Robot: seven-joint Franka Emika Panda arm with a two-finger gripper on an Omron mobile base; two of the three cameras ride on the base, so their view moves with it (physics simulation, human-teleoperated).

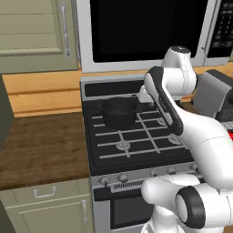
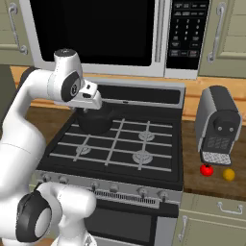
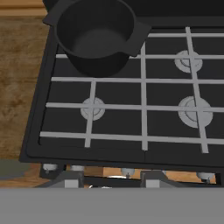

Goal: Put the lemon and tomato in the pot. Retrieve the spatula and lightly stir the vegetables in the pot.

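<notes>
The black pot (image 1: 119, 113) (image 2: 96, 124) (image 3: 94, 37) stands on the stove's back left burner, and its inside looks empty. On the wooden counter to the right of the stove lie the red tomato (image 2: 207, 170) and the yellow lemon (image 2: 229, 174), just in front of a coffee machine. My gripper (image 2: 92, 102) (image 1: 144, 94) (image 3: 111, 179) hovers above the stove beside the pot, pointing down. Its fingertips stand apart with nothing between them. The spatula is out of view.
A grey coffee machine (image 2: 218, 125) stands on the right counter behind the tomato and lemon. A microwave (image 2: 96, 33) hangs over the stove (image 3: 144, 109). Wooden counter (image 1: 41, 145) extends to the left of the stove.
</notes>
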